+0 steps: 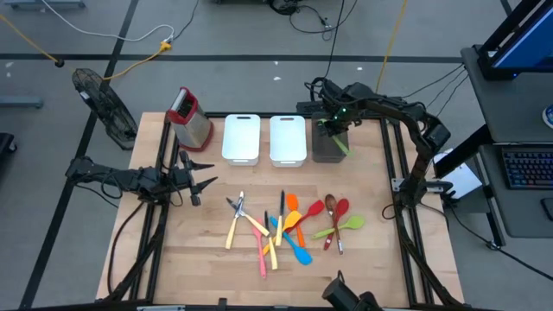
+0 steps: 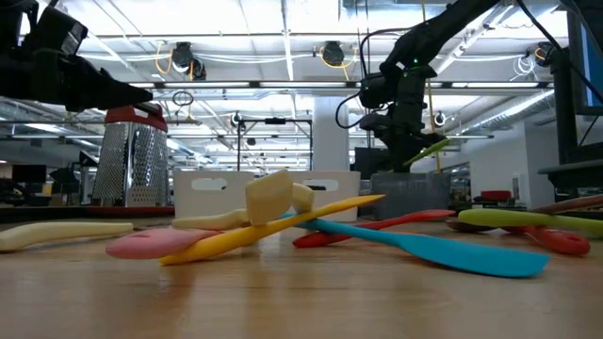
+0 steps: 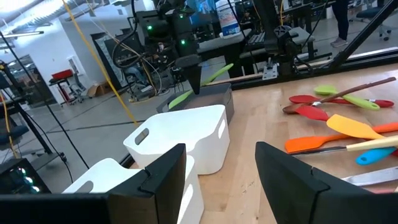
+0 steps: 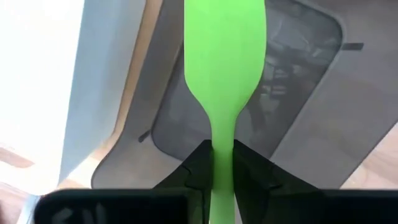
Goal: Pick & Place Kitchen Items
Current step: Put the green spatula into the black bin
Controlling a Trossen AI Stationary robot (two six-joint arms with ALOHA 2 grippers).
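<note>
My right gripper [image 4: 222, 163] hangs directly above the dark grey bin [image 1: 328, 145], its two fingers pinched tight on the handle of a green spatula [image 4: 224, 74]. The blade points down over the bin's open mouth, and in the right wrist view I see only the bin's bare, glossy floor under it. Whether the blade touches the bin, I cannot tell.

Just beside the dark grey bin stand two white bins [image 1: 263, 138], side by side, the nearer one touching or almost touching it. From above both show plain white insides with nothing lying in them. Past the white bins, on the far side from the dark grey bin, a red-topped box grater [image 1: 188, 117] stands upright.

The other kitchen utensils [image 1: 289, 226] lie in a loose heap on the wooden table [image 1: 207, 259], well apart from the dark grey bin: yellow, pink, orange, blue, red and green spoons and spatulas, some crossing each other.

My left gripper [image 1: 206, 182] hovers over the table near the grater, far from the dark grey bin, fingers spread apart and holding nothing.
</note>
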